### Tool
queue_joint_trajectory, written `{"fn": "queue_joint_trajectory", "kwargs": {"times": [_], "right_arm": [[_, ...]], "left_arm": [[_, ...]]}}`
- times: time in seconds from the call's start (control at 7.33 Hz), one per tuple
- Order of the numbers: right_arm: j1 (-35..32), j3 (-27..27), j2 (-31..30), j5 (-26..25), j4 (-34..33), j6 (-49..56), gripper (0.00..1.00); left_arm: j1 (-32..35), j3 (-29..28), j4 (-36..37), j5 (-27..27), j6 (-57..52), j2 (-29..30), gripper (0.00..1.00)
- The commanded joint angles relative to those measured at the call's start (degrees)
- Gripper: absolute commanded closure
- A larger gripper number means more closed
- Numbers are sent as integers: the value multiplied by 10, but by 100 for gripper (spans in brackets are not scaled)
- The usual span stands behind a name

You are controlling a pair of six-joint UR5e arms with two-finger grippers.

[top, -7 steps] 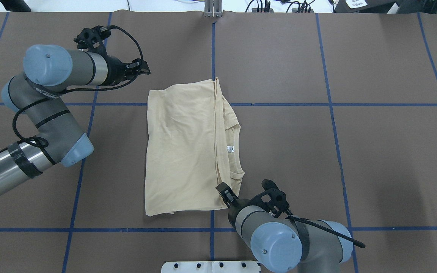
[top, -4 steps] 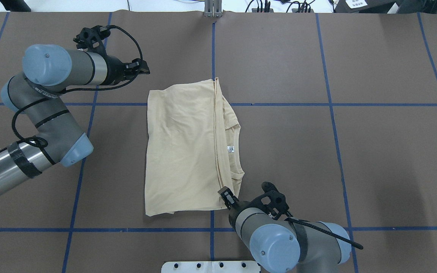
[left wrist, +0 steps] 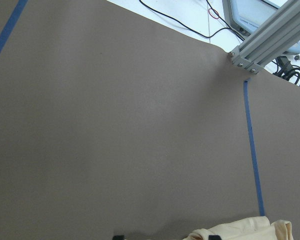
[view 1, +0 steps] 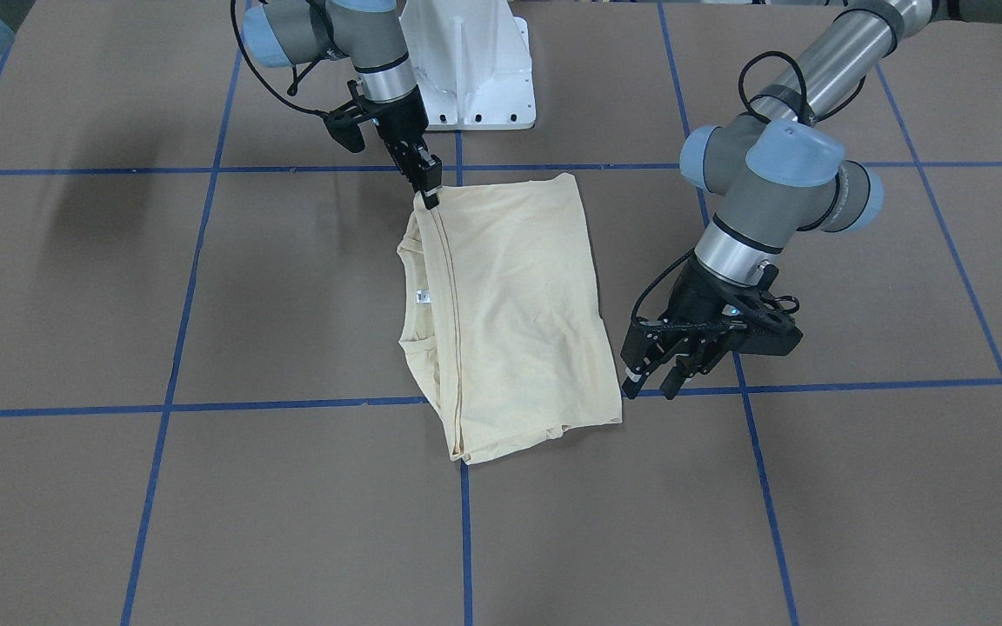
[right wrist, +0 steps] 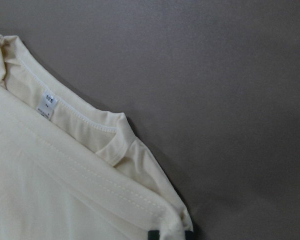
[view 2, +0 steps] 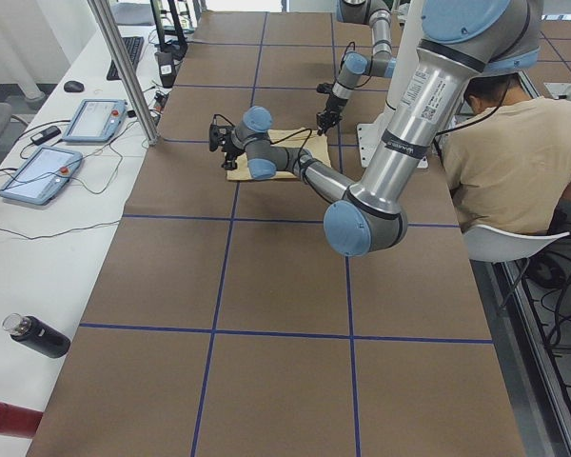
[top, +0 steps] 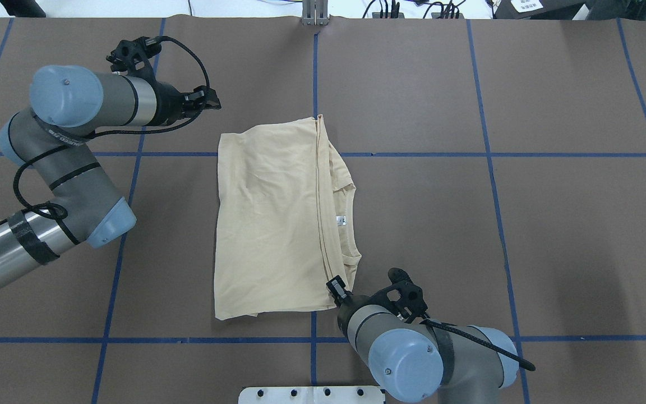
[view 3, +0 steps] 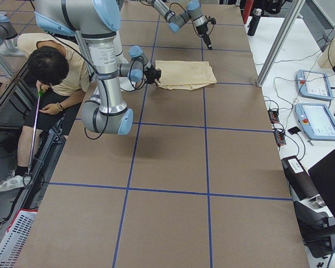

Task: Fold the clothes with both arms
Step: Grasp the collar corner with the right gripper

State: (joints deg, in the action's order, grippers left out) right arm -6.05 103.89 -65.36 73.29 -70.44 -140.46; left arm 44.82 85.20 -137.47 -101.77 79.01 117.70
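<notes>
The cream T-shirt (top: 270, 219) lies folded flat mid-table, its white neck label (top: 341, 220) showing on the right; the print is hidden. It also shows in the front view (view 1: 510, 313). My right gripper (top: 334, 287) is at the shirt's near right corner and looks shut on that corner, with fabric between the fingertips in the right wrist view (right wrist: 172, 227). My left gripper (view 1: 651, 376) is open and empty, hovering just off the shirt's far left corner without touching it; in the overhead view it (top: 213, 102) is beyond that corner. The shirt's far edge (left wrist: 240, 232) shows in the left wrist view.
Blue tape lines cross the brown table cover. The white pedestal base (view 1: 466, 69) stands at the robot's edge. An aluminium post (top: 314, 14) stands at the far edge. A seated person (view 3: 50, 67) is beside the robot. Tablets (view 2: 95, 119) and a bottle (view 2: 38, 335) lie off the mat.
My right gripper has closed, staying nearly in place at the shirt's near corner. My left arm has shifted slightly left. The shirt has not moved.
</notes>
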Motion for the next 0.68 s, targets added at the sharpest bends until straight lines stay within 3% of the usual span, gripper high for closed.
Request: {"fn": "queue_joint_trajectory", "kwargs": {"times": [0.0,0.41,0.55], "right_arm": [[-2,3,1,0,1,-3,100],[-5,26,-1,2,-2,-3,100],[-5,31,-5,2,-3,-3,100]], "left_arm": [[0,9,0,1,0,-8,36],[2,31,2,-1,1,-15,36],[2,68,3,-15,2,-42,36]]}}
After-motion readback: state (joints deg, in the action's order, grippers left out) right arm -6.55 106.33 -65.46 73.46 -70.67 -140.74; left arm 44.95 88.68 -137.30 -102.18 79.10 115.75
